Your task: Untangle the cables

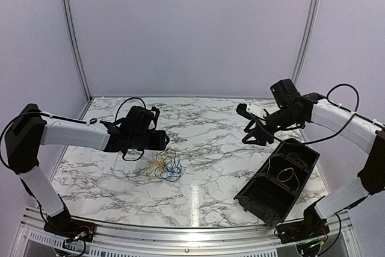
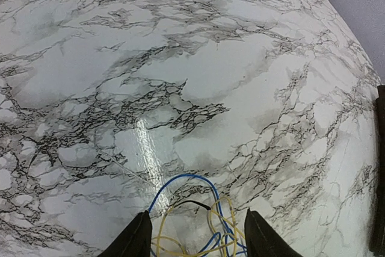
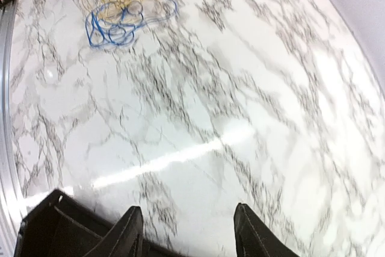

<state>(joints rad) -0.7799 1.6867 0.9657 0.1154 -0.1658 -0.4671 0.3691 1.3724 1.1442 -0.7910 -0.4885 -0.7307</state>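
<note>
The cables (image 1: 166, 167) lie in one loose tangle on the marble table (image 1: 204, 124), left of centre and just in front of the left arm's wrist. Yellow loops make up the left part of the heap and blue loops the right part, and the strands cross over each other.

In the left wrist view, a blue loop arcs out past the fingertips. Yellow strands and a short black one sit behind it, seen through the gap between the two fingers (image 2: 135, 240). The left gripper (image 2: 198, 239) is low over the heap with its jaws apart. The wires lie on the table below the fingers, and neither finger appears to press on them, though the bottom edge of the view cuts off the contact area.

The right gripper (image 3: 189, 233) is well apart from the tangle, up above the right side of the table. Its jaws are spread with nothing between them. Its camera looks across bare marble to the blue and yellow heap at the far corner of the view.

A black bin (image 1: 258, 200) with inner dividers sits at an angle on the right side of the table, below and in front of the right gripper. From overhead, a yellow loop lies in one of its compartments, and thin strands show in the one beside it. They may be yellow, but they are too fine to make out.
</note>
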